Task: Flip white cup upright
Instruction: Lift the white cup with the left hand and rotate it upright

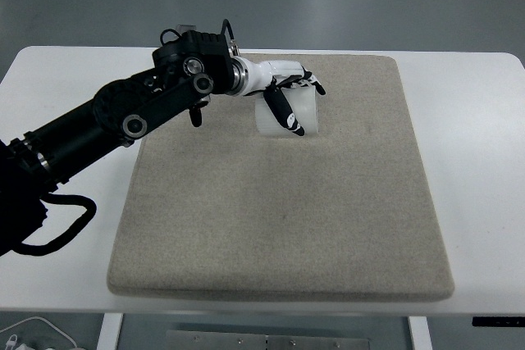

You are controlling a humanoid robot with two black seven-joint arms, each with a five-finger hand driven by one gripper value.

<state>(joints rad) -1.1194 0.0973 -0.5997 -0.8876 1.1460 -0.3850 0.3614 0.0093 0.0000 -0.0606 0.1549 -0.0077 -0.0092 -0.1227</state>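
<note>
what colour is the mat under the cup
Beige-grey, a plain felt-like mat, seen in the top view, the only one.

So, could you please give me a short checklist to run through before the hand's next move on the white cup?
1. Left hand wrapped around the white cup: ok, fingers curl over it.
2. Cup orientation: cannot tell, the hand hides much of it.
3. Cup on the beige mat: ok, near its far edge.
4. Mat free of other objects around the cup: ok.
5. Right arm out of the way: ok, not in view.
</note>
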